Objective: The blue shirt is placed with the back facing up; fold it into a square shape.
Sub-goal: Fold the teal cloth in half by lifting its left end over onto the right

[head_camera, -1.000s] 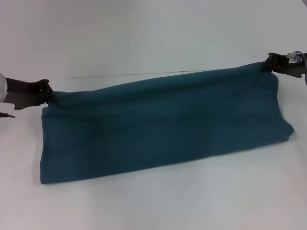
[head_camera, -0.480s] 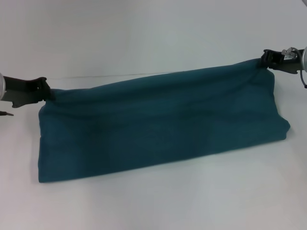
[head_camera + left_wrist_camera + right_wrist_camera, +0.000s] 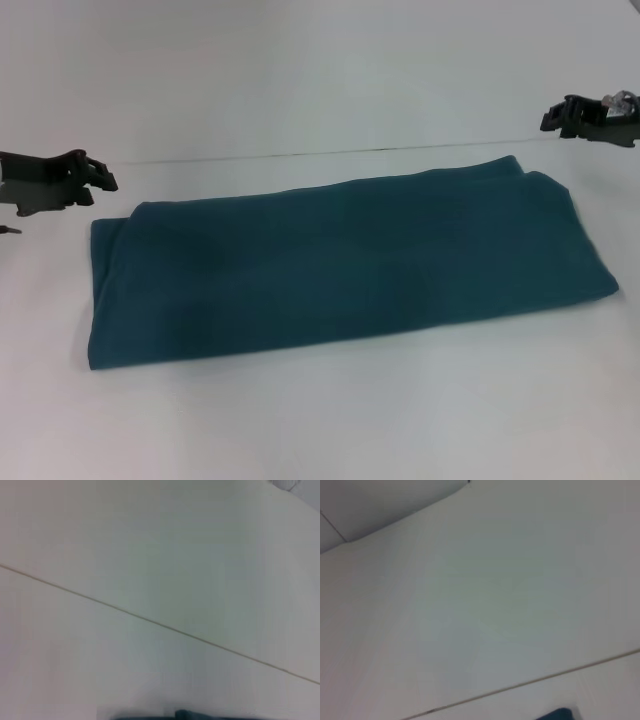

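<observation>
The blue shirt (image 3: 340, 265) lies flat on the white table as a long folded band, running from the left side to the right side of the head view. My left gripper (image 3: 102, 178) hovers just off the band's far left corner, open and holding nothing. My right gripper (image 3: 552, 118) hangs above and beyond the far right corner, also open and empty. A thin sliver of the blue shirt (image 3: 192, 714) shows at the edge of the left wrist view, and a corner of the blue shirt (image 3: 559, 714) at the edge of the right wrist view.
The white table (image 3: 320, 420) stretches all around the shirt. A thin seam line (image 3: 300, 154) crosses it just behind the shirt's far edge. Nothing else stands on the surface.
Both grippers held the shirt's far corners lifted; they have let go and drawn outward. The far edge has dropped and the shirt now lies flat.
</observation>
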Robot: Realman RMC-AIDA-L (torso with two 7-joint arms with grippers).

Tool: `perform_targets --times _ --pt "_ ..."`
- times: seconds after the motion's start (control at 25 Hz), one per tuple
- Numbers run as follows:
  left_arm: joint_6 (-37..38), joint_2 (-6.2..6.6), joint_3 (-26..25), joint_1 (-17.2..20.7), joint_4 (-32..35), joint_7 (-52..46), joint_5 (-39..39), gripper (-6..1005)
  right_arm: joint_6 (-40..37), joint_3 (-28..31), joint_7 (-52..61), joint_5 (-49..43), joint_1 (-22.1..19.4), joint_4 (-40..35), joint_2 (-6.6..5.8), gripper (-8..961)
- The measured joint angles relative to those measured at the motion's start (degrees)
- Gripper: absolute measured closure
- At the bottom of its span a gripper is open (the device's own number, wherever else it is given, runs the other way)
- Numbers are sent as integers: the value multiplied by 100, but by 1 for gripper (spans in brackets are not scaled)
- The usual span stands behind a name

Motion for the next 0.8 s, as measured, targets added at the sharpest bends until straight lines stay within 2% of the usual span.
perform_targets --times 0.12,0.16,0.2,0.36,0.4,0.44,0.6,0.68,0.8 --pt "20 0 -6 9 8 -13 -12 819 -34 5 11 5 43 78 -120 736" --pt "31 1 -7 17 10 -14 -14 702 -63 8 24 4 58 113 -173 728" --pt "39 0 -7 28 14 -14 -27 585 -124 9 39 4 70 143 -221 688" --pt "108 -4 -8 118 79 -13 -196 469 -455 25 41 54 44 151 -360 528" --pt "157 -4 -8 172 141 -3 -302 440 -756 65 -73 236 -9 125 -434 488" --pt "211 -5 -4 225 204 18 -405 411 -756 65 -73 236 -9 125 -434 456" --pt "664 -18 -6 554 524 227 -1092 416 -1709 309 -726 1049 -216 114 -595 326" --pt "992 -31 -33 810 663 404 -1668 419 -2406 543 -1193 1650 -420 112 -660 329" --pt "1524 -106 -236 1211 830 685 -2473 423 -3201 724 -1569 2309 -729 107 -672 332"
